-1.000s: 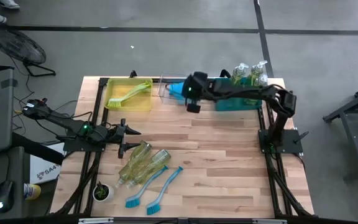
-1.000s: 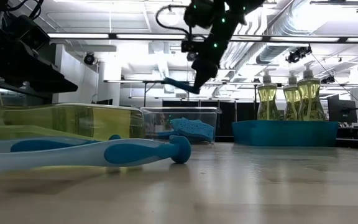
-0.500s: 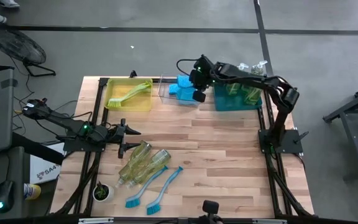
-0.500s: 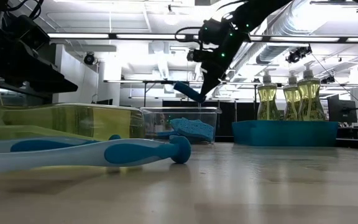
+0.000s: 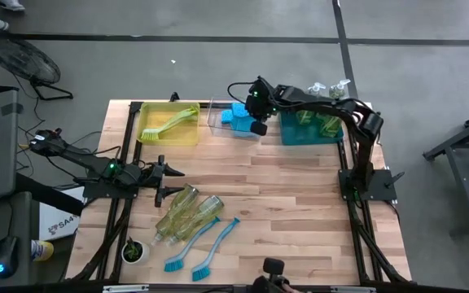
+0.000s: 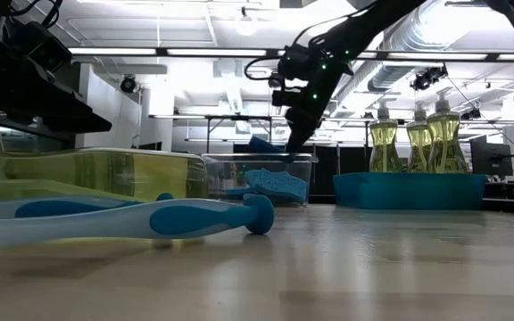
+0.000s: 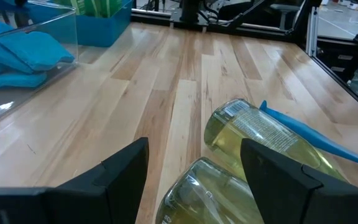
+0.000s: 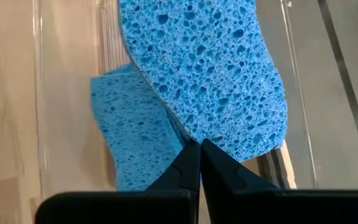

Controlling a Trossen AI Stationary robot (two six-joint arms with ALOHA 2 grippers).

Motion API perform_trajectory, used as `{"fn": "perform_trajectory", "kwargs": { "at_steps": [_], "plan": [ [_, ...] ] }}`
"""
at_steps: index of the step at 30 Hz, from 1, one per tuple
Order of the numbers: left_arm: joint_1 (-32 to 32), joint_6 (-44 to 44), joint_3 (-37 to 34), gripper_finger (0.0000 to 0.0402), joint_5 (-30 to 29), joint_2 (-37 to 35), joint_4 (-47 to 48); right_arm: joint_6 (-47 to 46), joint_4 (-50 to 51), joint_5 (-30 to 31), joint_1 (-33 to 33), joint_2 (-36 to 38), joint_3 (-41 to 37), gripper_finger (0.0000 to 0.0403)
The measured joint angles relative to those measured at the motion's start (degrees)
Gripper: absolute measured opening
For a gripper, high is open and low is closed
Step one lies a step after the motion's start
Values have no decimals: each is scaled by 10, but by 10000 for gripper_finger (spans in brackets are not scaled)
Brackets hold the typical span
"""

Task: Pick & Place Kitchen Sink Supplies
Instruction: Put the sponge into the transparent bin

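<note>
Sponge (image 8: 207, 74) is now hanging pinched in the right gripper (image 8: 199, 155), which has been lowering over the clear bin (image 5: 222, 119); release probably comes next. Left gripper (image 7: 194, 165) is waiting open beside the bottles (image 7: 266, 140).

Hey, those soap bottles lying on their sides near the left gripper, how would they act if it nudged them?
The soap bottles lie on rounded sides, so a nudge from the open left gripper would probably roll them. Their clear plastic looks smooth, perhaps slippery. The blue brush beside them might stop them.
</note>
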State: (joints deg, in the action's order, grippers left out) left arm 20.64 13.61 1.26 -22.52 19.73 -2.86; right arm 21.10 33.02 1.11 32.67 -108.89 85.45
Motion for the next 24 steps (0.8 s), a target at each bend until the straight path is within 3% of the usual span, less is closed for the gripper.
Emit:
{"fn": "perform_trajectory", "kwargs": {
  "at_steps": [24],
  "plan": [
    [0, 0, 0, 250, 0, 0, 0, 15, 16, 23, 1, -15, 0, 1]
  ]
}}
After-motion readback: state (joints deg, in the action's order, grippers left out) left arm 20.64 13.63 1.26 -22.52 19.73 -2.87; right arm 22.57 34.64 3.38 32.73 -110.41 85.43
